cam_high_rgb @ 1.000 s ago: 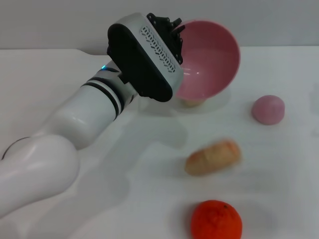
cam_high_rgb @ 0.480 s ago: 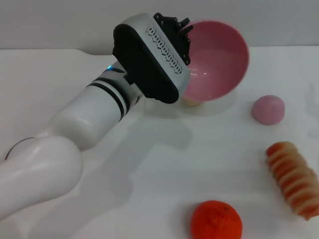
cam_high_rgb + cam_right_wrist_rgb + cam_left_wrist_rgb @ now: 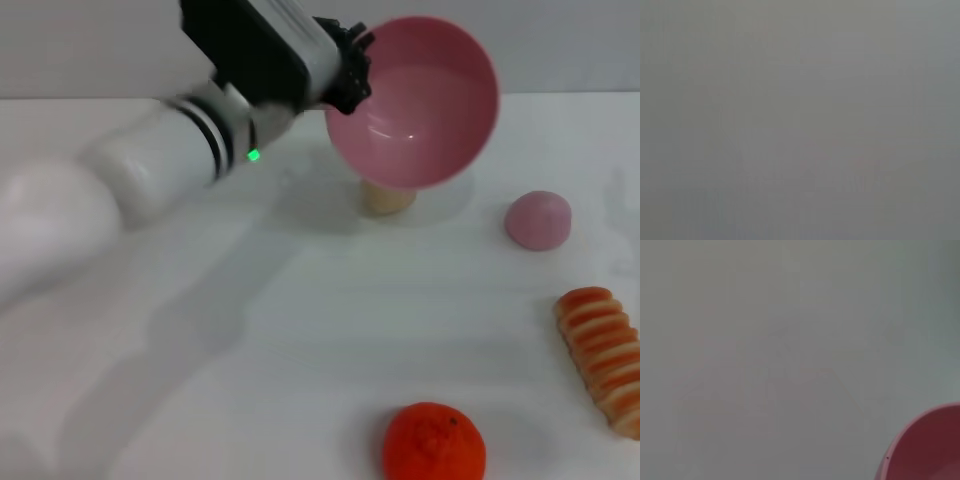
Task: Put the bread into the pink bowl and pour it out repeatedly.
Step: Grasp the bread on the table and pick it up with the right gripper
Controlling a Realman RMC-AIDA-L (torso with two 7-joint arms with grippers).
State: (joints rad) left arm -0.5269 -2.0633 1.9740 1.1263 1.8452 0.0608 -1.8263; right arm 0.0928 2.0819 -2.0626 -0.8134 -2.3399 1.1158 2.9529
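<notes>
Your left gripper (image 3: pixel 345 70) is clamped on the rim of the pink bowl (image 3: pixel 420 110), holding it raised and tipped toward you, empty. You'll find the bread (image 3: pixel 605 355) lying on the white table (image 3: pixel 250 350) at your right, beyond the orange fruit (image 3: pixel 434 443).

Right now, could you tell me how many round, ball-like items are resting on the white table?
3: a matte pink ball at right, an orange fruit nearest the camera, and a beige ball partly hidden under the lifted glossy pink bowl.

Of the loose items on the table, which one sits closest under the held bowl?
The small beige ball, directly below the glossy pink bowl that the left gripper holds tilted. The matte pink ball, orange fruit and striped bread lie farther off.
</notes>
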